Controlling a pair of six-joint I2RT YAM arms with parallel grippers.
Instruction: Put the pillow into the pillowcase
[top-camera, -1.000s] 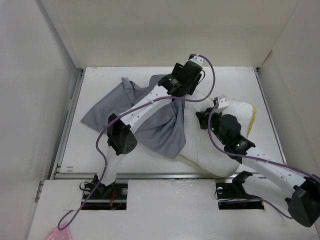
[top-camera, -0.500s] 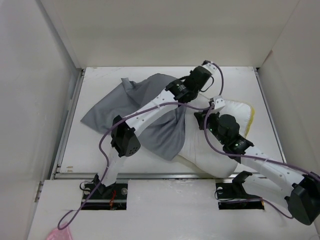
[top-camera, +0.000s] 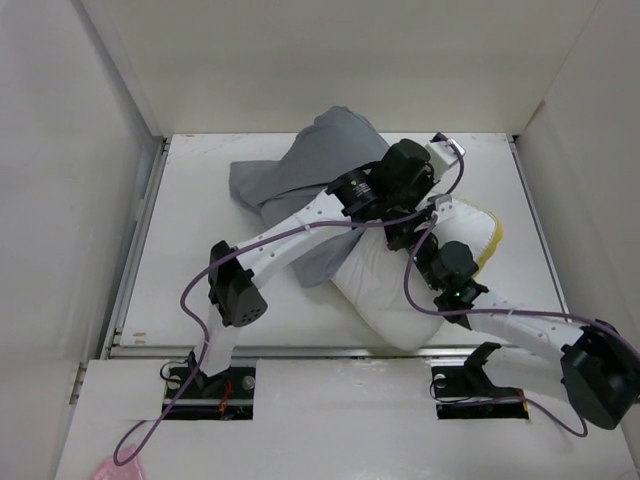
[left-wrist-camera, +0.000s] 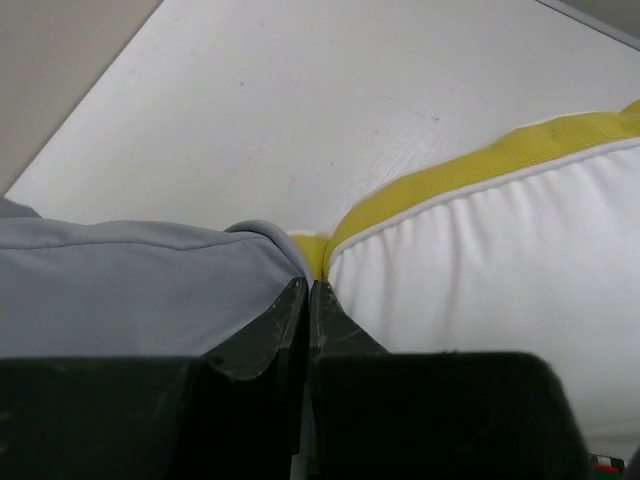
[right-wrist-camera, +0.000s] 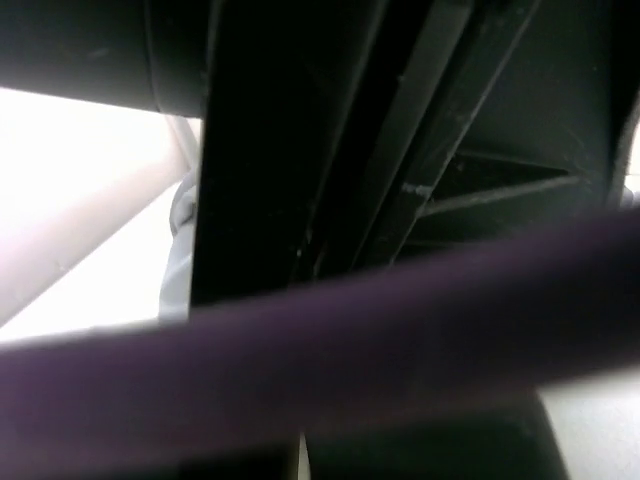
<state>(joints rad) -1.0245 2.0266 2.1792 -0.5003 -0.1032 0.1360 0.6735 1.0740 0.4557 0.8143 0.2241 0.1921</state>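
Observation:
The white pillow (top-camera: 400, 295) with yellow piping (top-camera: 492, 238) lies right of the table's middle. The grey pillowcase (top-camera: 300, 175) is bunched up at the back, its near edge draped over the pillow's far left corner. In the left wrist view my left gripper (left-wrist-camera: 310, 283) is shut on a fold of pillowcase (left-wrist-camera: 140, 290), hard against the pillow (left-wrist-camera: 480, 280) and its piping (left-wrist-camera: 470, 170). My right gripper (top-camera: 415, 238) sits on the pillow under the left wrist and is shut. What it grips is hidden, since a cable and dark arm parts fill the right wrist view.
White walls (top-camera: 90, 200) enclose the table on the left, back and right. A metal rail (top-camera: 300, 350) runs along the front edge. A purple cable (right-wrist-camera: 320, 340) crosses right in front of the right wrist camera. Something pink (top-camera: 115, 468) lies at the bottom left.
My left gripper has shut on the pillowcase and swung right and slightly toward the front, dragging the grey cloth off the left of the table. The right arm has hardly moved.

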